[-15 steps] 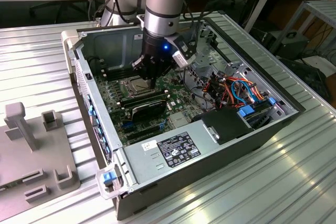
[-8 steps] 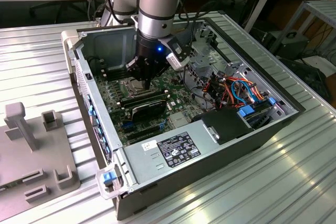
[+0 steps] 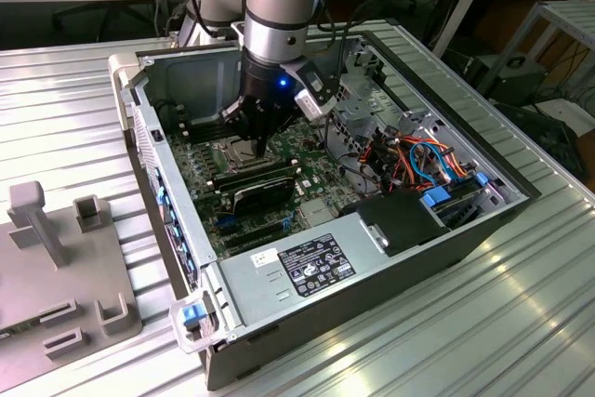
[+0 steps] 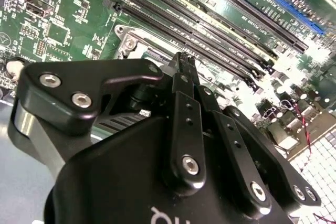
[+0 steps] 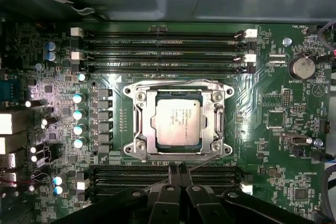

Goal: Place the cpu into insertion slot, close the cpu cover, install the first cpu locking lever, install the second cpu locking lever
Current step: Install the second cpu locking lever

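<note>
The cpu (image 5: 178,121) lies flat in the insertion slot (image 5: 227,119), its silvery top showing through the window of the cpu cover (image 5: 144,124), which is folded down over it. One thin wire lever (image 5: 178,83) lies along the socket edge by the memory slots. A second wire lever (image 5: 207,160) stands slanted off the opposite edge, running toward my fingertips. My gripper (image 5: 178,170) is shut, its black fingers pressed together just beside that edge. The shut tips (image 4: 184,59) hover by the middle of that edge. In the exterior view my gripper (image 3: 257,144) reaches into the case above the socket (image 3: 226,151).
Long black memory slots (image 5: 163,43) flank the socket on both sides. Capacitors (image 5: 77,114) and a coin battery (image 5: 303,66) stand nearby. The open case holds a power supply (image 3: 316,262) and coloured cables (image 3: 418,160). A grey fixture (image 3: 56,258) sits at the exterior view's left.
</note>
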`<action>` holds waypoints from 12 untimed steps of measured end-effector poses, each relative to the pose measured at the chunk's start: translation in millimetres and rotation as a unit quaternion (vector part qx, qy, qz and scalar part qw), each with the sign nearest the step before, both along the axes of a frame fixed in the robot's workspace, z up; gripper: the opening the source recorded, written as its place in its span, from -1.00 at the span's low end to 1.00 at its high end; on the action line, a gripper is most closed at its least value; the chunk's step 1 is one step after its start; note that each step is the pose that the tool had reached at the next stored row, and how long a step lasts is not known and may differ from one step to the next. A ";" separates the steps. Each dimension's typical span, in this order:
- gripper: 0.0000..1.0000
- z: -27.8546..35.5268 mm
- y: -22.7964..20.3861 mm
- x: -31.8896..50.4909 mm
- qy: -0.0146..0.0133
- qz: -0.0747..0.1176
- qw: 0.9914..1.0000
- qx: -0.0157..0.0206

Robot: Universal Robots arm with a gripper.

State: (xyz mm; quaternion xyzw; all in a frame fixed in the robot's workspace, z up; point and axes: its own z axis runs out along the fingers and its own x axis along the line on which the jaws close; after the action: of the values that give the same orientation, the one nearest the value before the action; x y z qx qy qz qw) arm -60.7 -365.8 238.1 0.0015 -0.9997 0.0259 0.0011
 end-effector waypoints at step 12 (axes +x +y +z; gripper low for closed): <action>-0.79 0.0 -8.5 -14.0 0.000 0.000 1.000 -0.003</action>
State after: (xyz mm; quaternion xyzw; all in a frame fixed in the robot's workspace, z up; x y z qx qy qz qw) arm -74.7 -374.2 238.1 0.0014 -0.9996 0.0284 0.0011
